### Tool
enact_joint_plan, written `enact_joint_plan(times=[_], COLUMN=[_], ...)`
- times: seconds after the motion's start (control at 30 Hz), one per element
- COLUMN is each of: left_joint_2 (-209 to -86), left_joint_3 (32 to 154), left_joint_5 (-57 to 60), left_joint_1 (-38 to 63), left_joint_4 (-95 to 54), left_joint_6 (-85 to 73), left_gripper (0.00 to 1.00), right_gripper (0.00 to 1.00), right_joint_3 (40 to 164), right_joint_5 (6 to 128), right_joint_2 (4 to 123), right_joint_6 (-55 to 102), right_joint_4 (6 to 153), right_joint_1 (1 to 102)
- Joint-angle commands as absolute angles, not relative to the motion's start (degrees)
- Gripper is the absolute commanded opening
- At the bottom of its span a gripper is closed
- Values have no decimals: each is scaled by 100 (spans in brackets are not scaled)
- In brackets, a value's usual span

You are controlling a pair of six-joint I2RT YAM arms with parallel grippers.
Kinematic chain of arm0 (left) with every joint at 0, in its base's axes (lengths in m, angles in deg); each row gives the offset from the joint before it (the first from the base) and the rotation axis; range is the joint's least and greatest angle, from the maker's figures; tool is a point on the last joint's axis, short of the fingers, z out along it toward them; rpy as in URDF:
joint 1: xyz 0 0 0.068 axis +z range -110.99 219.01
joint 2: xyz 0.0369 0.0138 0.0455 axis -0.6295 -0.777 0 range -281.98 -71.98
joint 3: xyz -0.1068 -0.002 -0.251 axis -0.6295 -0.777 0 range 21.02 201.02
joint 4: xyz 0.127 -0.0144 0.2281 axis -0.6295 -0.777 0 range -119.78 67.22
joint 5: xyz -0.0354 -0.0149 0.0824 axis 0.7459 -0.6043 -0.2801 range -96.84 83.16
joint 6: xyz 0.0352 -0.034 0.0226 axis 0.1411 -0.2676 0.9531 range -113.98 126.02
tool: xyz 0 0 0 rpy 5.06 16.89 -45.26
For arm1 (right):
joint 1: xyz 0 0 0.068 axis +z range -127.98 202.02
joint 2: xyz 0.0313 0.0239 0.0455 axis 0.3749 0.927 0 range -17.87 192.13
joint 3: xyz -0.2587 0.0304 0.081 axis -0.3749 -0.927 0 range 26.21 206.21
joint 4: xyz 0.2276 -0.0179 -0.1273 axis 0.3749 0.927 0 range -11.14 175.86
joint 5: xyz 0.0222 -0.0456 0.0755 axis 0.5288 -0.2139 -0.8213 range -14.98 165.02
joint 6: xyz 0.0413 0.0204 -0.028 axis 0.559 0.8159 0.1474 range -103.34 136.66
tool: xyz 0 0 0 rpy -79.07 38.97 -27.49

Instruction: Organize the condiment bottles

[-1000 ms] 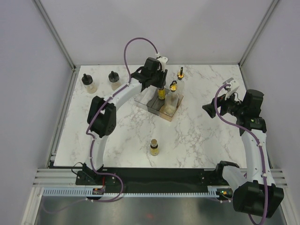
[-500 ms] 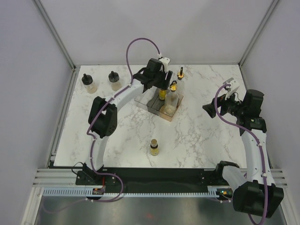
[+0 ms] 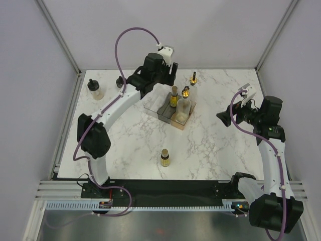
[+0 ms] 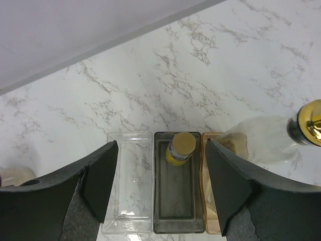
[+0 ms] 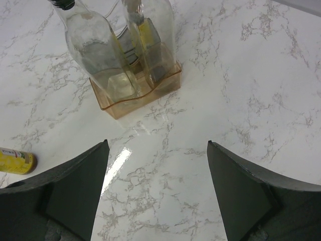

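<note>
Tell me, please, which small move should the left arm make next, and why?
Probably draw the left gripper back and away from the tray, toward its base. Its jaws hang open above the tray, the first amber bottle stands free in the grey compartment, with room beside it.

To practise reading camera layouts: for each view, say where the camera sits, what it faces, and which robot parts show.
Top external: above, behind the bases, looking down on the table; left arm and right arm show.
Left wrist: above the tray, looking down; left gripper shows.
Right wrist: faces the tray's peach end; right gripper shows.
All share the tray.
</note>
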State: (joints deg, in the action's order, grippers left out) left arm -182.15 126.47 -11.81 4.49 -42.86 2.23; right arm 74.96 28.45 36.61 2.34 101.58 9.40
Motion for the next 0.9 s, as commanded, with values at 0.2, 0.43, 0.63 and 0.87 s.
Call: enact_joint_plan(times=[0.2,0.43,0.63,0.87], left_joint_2=[-15884,-13581,-12077,-11417], left_joint_3=[10797,8321,6782,6014], left_joint_5=[-720,702,1230,732], left_joint_1=[430,430,368,-781], left_joint_4=[-4080,-4141,-4334,-4571], left_joint_6=[163,-863,-2391,-2993], left_gripper=[86,91,92,94], right_gripper=[89,89,90,90], right_joint_3=[7508,7402,7411,7420], right_joint_5=[2519,1589,1666,1710], right_joint_2=[3600,3732,3829,3952], right_joint_6=[-135,-487,-566,-549], right_joint_4=[10233,10452,10505,10514], right_joint_1=[901,919,936,936])
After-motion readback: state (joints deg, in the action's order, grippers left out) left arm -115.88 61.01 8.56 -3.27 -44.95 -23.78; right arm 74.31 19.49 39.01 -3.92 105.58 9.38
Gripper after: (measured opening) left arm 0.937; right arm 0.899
